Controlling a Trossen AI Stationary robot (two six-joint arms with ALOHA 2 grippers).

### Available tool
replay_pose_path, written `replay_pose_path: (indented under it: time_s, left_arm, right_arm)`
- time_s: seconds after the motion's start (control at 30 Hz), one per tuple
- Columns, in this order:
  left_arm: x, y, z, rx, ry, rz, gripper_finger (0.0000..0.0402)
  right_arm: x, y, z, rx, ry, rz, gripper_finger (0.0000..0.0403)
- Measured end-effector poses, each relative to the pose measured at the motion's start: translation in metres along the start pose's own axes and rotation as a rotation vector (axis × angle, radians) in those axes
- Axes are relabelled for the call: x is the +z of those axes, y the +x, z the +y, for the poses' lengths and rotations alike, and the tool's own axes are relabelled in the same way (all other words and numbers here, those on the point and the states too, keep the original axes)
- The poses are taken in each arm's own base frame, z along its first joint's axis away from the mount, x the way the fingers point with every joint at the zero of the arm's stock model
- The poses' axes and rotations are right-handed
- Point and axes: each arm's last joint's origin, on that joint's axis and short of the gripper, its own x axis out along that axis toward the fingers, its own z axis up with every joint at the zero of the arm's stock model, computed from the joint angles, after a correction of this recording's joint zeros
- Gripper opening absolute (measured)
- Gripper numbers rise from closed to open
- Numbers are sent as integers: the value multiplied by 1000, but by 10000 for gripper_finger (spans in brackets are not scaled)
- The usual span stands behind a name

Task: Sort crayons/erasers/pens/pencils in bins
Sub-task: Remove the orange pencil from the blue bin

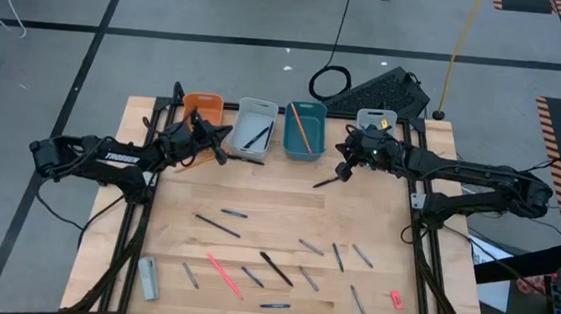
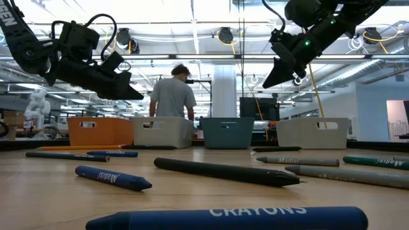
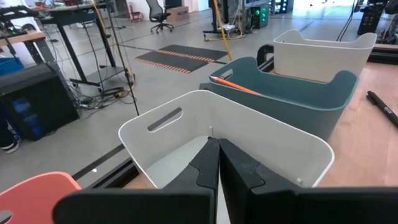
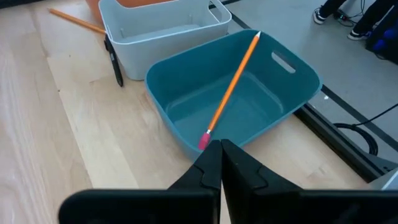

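Four bins stand in a row at the table's far edge: orange [image 1: 202, 106], grey-white [image 1: 255, 125], teal [image 1: 305, 129] and grey-white [image 1: 376, 119]. The teal bin [image 4: 249, 99] holds an orange pencil [image 4: 231, 81], which leans on its far rim. Dark pens [image 1: 257, 135] lie in the left grey-white bin. My left gripper [image 1: 223, 153] hovers shut and empty just in front of that bin [image 3: 224, 124]. My right gripper [image 1: 340, 172] hovers shut and empty at the teal bin's near right corner. Crayons, pens and pencils [image 1: 277, 269] and a pink-red eraser [image 1: 396, 300] lie scattered on the table's near half.
A black pen [image 1: 327, 181] lies on the table below my right gripper, another [image 4: 114, 62] in front of the left grey-white bin. An orange pencil [image 4: 74, 22] lies near the orange bin. A grey block [image 1: 149, 277] lies near left. A person [image 2: 172, 96] stands beyond the table.
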Motion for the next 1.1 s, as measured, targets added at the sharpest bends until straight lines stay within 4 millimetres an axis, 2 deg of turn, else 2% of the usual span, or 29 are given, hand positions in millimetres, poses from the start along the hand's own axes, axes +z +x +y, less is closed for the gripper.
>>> replay_pose_path:
  time_s: [0.27,0.5,0.8,1.1]
  left_arm:
    - [0,0,0,0,3,0,17]
    - [0,0,0,0,28,0,17]
    - [0,0,0,0,59,0,17]
    - [0,0,0,2,52,1,17]
  right_arm:
    - [6,0,1,8,35,-61,0]
    - [17,-2,5,148,48,-161,0]
    - [19,-3,8,181,45,-184,0]
    - [30,-13,23,247,-36,-328,0]
